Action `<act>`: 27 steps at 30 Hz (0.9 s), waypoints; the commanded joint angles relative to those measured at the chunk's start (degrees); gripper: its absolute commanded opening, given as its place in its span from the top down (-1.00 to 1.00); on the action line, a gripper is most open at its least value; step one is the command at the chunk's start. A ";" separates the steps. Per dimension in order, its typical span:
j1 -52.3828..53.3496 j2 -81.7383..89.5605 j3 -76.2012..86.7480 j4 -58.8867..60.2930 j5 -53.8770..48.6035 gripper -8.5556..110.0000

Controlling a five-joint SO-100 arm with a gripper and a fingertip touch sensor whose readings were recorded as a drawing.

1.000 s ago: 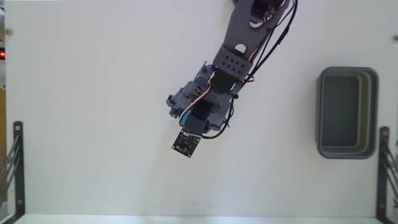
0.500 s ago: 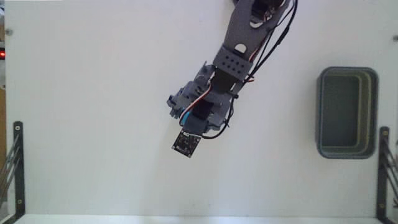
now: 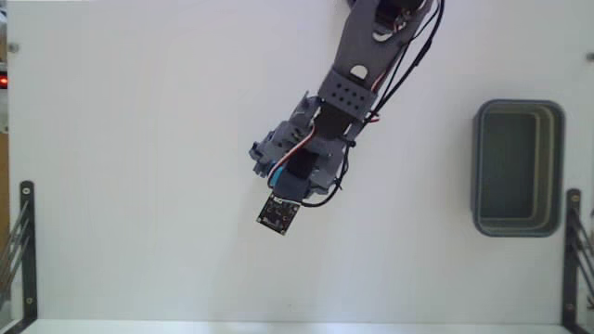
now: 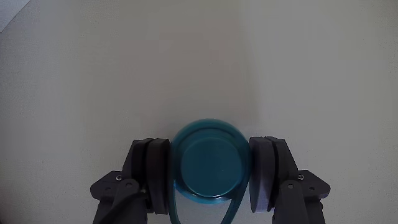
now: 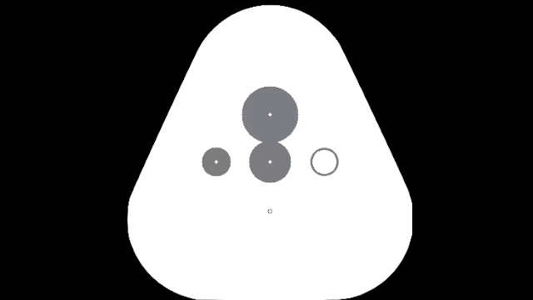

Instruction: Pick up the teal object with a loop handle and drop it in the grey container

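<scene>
- The white worktop (image 3: 139, 139) fills the fixed view; black metal brackets (image 3: 26, 246) stand at its 8 o'clock and 4 o'clock edges.
- The arm (image 3: 357, 70) enters at 12 o'clock and slants down toward the centre, with black cables looping along its right side and a small black camera board at its lower tip.
- The grey container (image 3: 518, 168) sits at 3 o'clock in the fixed view, long side running top to bottom, well apart from the arm; its darker inside shows nothing in it.
- The hand (image 4: 210, 174) appears at 6 o'clock in the wrist view, its two dark pads (image 4: 157, 173) standing one at 9 o'clock and one at 3 o'clock of the teal object.
- The teal object with a loop handle (image 4: 210, 167) sits squarely between those pads, round face toward the camera, with a thin teal loop curving down toward 6 o'clock.
- The hand is closed to the object's width, both pads touching its sides, so it has hold of it.
- In the fixed view only a sliver of teal (image 3: 278, 173) shows under the wrist, near the centre of the worktop.
- No brand, label or writing can be read in either view.
</scene>
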 commanded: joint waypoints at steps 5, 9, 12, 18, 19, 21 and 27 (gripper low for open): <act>0.79 2.03 0.06 -0.93 0.26 -0.26; 0.79 2.03 0.06 -0.93 0.26 -0.26; 0.79 2.03 0.06 -0.93 0.26 -0.26; 0.79 2.03 0.06 -0.93 0.26 -0.26; 0.79 2.03 0.06 -0.93 0.26 -0.26; 0.79 2.03 0.06 -0.93 0.26 -0.26; 0.79 2.50 -1.42 1.01 0.26 -0.26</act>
